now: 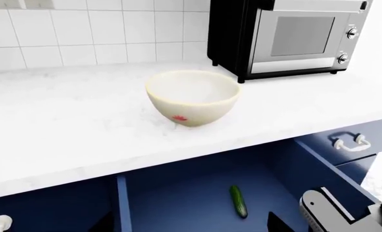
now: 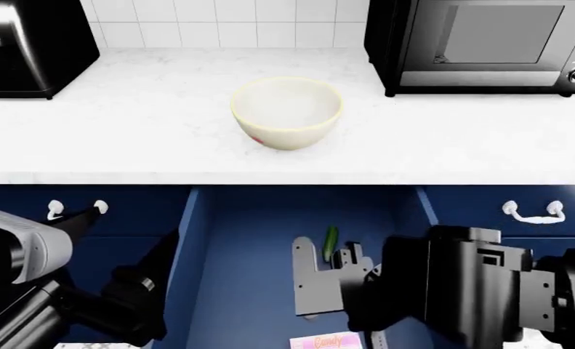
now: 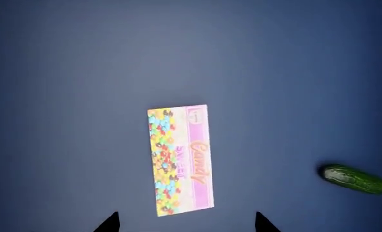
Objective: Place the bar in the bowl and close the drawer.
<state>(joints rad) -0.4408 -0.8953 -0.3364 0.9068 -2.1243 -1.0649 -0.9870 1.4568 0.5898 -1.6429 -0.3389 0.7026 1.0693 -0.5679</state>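
In open drawer, bar flat near cucumber, right gripper above w/ fingers apart, left gripper state unclear, bowl on counter.

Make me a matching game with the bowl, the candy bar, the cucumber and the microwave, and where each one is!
Things:
1. bowl
2. bar
3. cucumber
4. microwave

Places:
A. lying flat on the drawer floor, right under the right pincer
B. at the back of the counter, against the tiled wall
C. on the drawer floor, a thin dark green thing, apart from the pink packet
D. standing in the middle of the white counter, with nothing inside

Pairs: 1-D, 2-A, 3-C, 4-B
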